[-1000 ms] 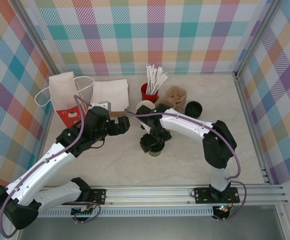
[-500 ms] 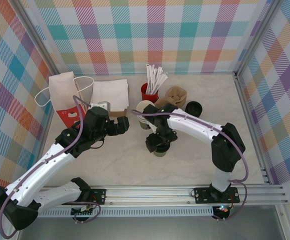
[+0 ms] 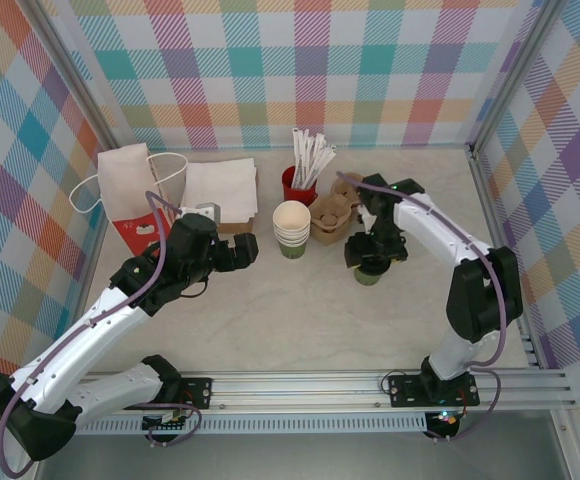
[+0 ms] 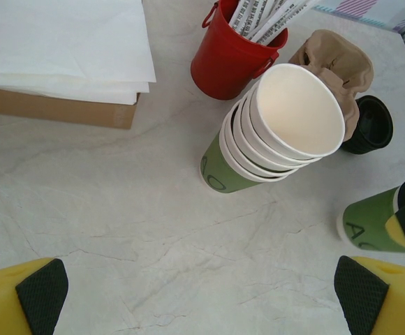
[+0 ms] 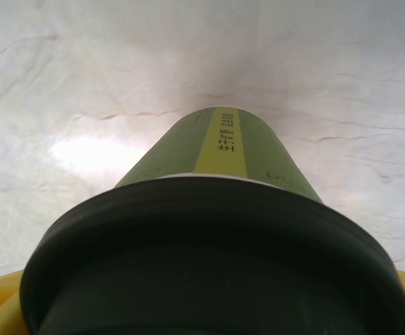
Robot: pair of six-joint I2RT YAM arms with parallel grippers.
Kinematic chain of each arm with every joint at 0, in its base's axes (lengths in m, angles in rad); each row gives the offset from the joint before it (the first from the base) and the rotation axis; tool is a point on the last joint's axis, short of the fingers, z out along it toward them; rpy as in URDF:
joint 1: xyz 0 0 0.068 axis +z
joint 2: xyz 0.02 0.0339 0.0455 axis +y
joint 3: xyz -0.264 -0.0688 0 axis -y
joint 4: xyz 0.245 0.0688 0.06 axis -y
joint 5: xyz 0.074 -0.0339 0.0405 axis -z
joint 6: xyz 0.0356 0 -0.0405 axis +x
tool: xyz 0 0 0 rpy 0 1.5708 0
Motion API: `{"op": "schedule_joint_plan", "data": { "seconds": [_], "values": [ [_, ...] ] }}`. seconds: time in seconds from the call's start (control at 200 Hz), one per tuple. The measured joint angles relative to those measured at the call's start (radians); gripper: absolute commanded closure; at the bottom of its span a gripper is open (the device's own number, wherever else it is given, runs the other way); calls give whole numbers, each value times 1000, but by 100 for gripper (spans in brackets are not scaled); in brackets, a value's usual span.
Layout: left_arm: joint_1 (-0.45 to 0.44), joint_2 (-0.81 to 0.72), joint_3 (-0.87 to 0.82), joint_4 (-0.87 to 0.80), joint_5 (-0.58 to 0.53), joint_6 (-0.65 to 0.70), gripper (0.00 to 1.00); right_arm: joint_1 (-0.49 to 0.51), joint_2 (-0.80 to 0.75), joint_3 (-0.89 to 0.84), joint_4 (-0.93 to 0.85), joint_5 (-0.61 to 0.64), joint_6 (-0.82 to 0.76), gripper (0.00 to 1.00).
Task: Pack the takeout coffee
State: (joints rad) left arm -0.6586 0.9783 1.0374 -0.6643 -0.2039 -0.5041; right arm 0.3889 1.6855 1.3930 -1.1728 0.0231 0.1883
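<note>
A green takeout coffee cup [image 3: 370,274] with a black lid [image 5: 216,258] is gripped near its top by my right gripper [image 3: 370,257], just to the right of the brown cardboard carrier [image 3: 331,216]. The right wrist view looks down the cup's green side [image 5: 223,150] to the table. A stack of several empty green cups [image 3: 291,227], cream inside [image 4: 297,112], stands left of the carrier. My left gripper [image 3: 247,250] is open and empty, left of the stack, with its pads [image 4: 42,293] wide apart above bare table. The held cup [image 4: 370,225] shows at that view's right edge.
A red cup of paper-wrapped sticks [image 3: 298,182] stands behind the stack. White napkins on a brown box [image 3: 220,190] and a paper bag [image 3: 130,190] lie at the back left. A loose black lid [image 4: 370,125] lies beside the carrier. Metal frame posts line both table sides.
My right arm has carried the lidded cup from the table's middle to the right, to beside the carrier, uncovering the cup stack. The left arm has stayed still.
</note>
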Motion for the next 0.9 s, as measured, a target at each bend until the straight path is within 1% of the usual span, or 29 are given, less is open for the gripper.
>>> {"op": "schedule_joint_plan", "data": {
  "seconds": [0.185,0.35,0.495,0.54,0.645,0.725,0.75,0.9],
  "values": [
    [0,0,0,-11,0,0,0,-104,33,51,2,12,-41,23],
    [0,0,0,-15,0,0,0,-159,101,100,4,26,-70,23],
    [0,0,0,-15,0,1,0,-186,151,124,6,31,-83,23],
    [0,0,0,-15,0,1,0,-190,160,128,5,33,-87,20],
    [0,-2,0,-15,-1,4,0,-198,173,135,8,38,-94,7],
    [0,-2,0,-16,-6,4,0,-200,173,135,9,38,-97,1],
    [0,-2,0,-16,-8,4,0,-200,173,135,8,38,-98,0],
    [0,-2,0,-15,-8,4,0,-200,172,136,7,38,-99,0]
  ]
}}
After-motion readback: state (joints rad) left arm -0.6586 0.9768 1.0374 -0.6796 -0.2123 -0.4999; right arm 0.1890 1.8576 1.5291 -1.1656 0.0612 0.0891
